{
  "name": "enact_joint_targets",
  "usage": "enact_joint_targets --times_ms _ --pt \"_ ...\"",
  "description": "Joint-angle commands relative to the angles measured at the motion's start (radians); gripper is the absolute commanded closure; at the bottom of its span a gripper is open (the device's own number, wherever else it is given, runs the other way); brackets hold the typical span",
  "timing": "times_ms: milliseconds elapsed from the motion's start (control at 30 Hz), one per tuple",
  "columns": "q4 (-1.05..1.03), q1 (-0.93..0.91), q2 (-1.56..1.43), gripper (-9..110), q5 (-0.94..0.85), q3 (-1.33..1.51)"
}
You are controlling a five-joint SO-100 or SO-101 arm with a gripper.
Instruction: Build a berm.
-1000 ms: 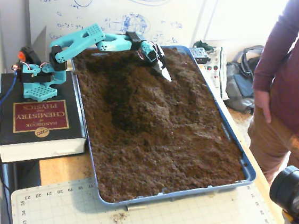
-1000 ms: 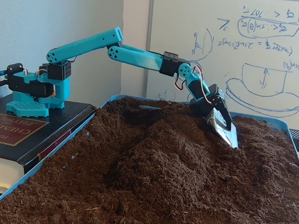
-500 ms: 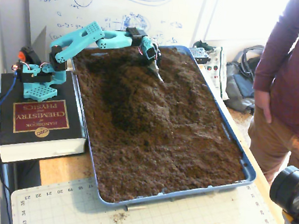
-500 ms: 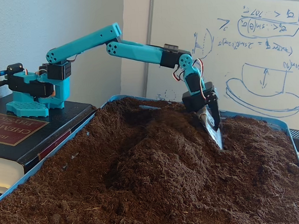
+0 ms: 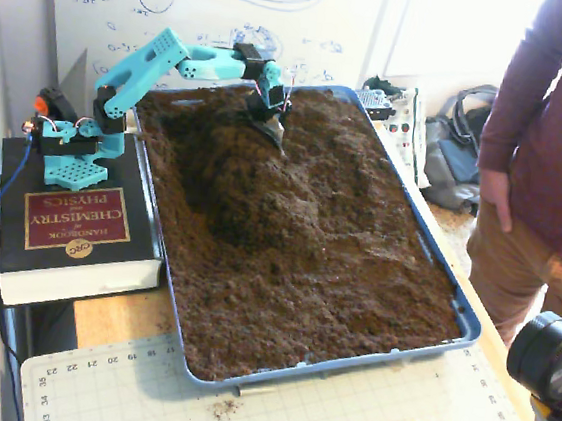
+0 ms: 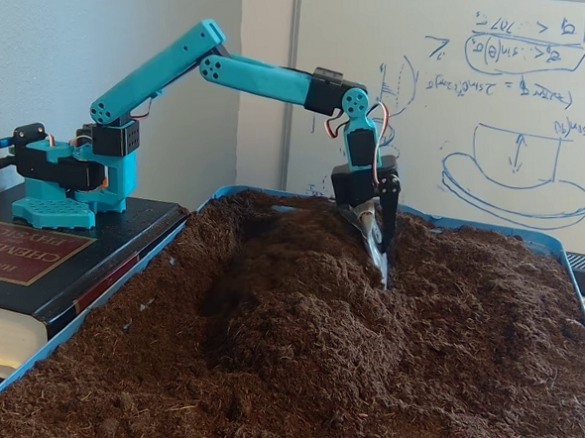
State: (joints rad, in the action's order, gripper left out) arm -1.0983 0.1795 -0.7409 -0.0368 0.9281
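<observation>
Berm (image 5: 264, 184) (image 6: 307, 297) humps along the middle of the blue tray (image 5: 436, 262) — loose, crumbly, light soil, nothing to grip, likely best pushed — with the fingers (image 5: 272, 134) (image 6: 380, 263) dug into its far end, their spread impossible to tell

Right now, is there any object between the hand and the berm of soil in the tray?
Nothing visible stands between them. The hand points down and its tip already touches the soil at the far end of the berm. In both fixed views only loose soil lies around it inside the blue tray; the book sits outside the tray.
</observation>
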Motion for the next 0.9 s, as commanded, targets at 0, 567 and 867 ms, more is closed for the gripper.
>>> enact_joint_targets --times_ms 0,567,867 --pt "-0.028 -0.058 -0.213 101 0.035 -0.018" --pt "0.6 0.069 -0.109 101 0.465 -0.147" --pt "0.934 0.192 0.175 101 0.368 -0.14"
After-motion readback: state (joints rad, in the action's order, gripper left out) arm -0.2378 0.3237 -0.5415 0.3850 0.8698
